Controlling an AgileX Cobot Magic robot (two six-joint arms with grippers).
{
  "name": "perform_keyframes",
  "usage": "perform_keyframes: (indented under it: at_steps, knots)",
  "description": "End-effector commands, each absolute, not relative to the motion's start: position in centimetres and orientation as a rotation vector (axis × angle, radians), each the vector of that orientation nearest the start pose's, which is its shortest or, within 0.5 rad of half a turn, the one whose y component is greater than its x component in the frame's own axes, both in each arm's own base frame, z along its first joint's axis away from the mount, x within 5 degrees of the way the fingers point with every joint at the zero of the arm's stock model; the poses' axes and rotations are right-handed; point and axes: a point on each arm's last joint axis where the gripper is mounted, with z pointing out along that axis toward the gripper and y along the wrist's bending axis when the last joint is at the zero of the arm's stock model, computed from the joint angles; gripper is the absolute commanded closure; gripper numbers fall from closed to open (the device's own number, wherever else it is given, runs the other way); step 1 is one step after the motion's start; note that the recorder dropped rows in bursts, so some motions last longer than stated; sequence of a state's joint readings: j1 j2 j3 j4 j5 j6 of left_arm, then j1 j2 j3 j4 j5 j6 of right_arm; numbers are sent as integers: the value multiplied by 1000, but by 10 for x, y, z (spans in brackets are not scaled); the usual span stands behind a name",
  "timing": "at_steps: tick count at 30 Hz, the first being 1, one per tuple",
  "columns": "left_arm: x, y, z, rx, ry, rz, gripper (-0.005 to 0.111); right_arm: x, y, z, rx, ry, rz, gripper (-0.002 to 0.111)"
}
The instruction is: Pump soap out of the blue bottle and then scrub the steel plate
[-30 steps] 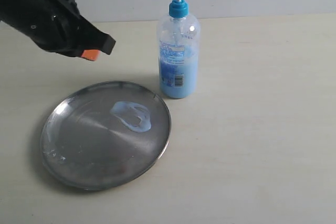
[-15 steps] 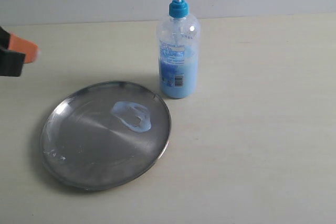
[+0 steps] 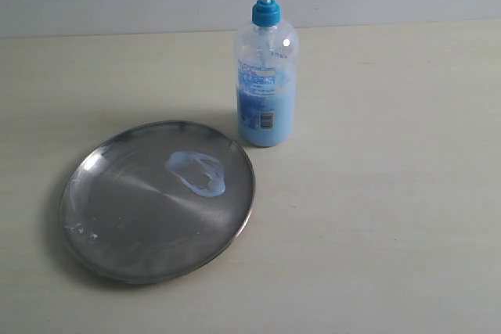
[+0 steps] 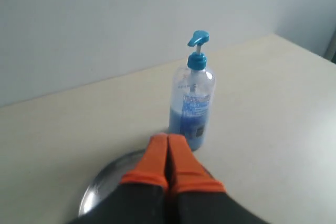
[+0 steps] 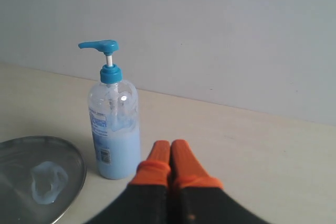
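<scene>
The blue bottle [image 3: 266, 68] stands upright behind the steel plate [image 3: 117, 248], just off its far right rim. A pale blue smear of soap [image 3: 197, 173] lies on the plate right of its middle. No gripper shows in the exterior view. In the left wrist view the left gripper [image 4: 168, 139] is shut and empty, high above the plate [image 4: 102, 187] and short of the bottle [image 4: 192, 103]. The right gripper [image 5: 170, 145] is shut on nothing, to the right of the bottle [image 5: 114, 129], with the plate [image 5: 73, 177] and soap [image 5: 48, 182] off to the left.
A pale wall rises behind the cream table [image 3: 391, 217]. Nothing else stands on the table besides the bottle and the plate.
The left arm, above the plate's far left a second ago, has drawn back leftward and left the exterior view. Bottle, plate and soap have not moved.
</scene>
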State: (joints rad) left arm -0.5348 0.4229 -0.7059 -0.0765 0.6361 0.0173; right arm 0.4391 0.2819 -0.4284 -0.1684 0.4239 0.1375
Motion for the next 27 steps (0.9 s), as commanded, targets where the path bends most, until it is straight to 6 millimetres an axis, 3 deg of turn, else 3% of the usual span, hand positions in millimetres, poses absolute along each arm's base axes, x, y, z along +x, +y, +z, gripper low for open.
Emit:
perform_keyframes:
  at_steps: [1, 12, 27]
  knots:
    - [36, -26, 358, 444, 1693, -480, 106, 65, 24, 302, -349, 1712, 247, 108]
    - [0, -5, 346, 409, 1555, -507, 106, 65, 24, 302, -346, 1707, 255, 108]
    - [-4, -3, 346, 410, 1538, -505, 106, 65, 24, 302, -344, 1705, 258, 108]
